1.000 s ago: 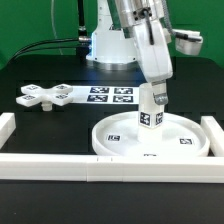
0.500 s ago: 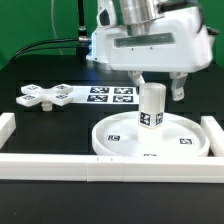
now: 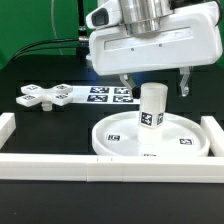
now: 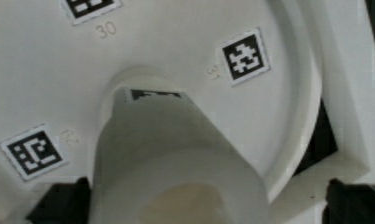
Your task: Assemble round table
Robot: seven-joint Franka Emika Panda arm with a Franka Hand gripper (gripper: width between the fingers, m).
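Note:
The large round disc (image 3: 196,128) lies flat at the front right of the table. The short cylindrical leg (image 3: 152,108) stands upright at its middle. My gripper (image 3: 155,87) hangs just above the leg's top, open wide, one finger on each side and the left one touching it. In the wrist view the leg (image 4: 166,150) runs down onto the disc (image 4: 166,40), and a dark fingertip (image 4: 59,197) shows at each side. The small cross-shaped foot piece (image 3: 42,96) lies on the table at the exterior view's left.
The marker board (image 3: 110,95) lies flat behind the disc. White border rails (image 3: 60,170) run along the front and both sides of the table. The robot's base stands at the back.
The gripper has turned about its vertical axis. The leg stays upright on the disc.

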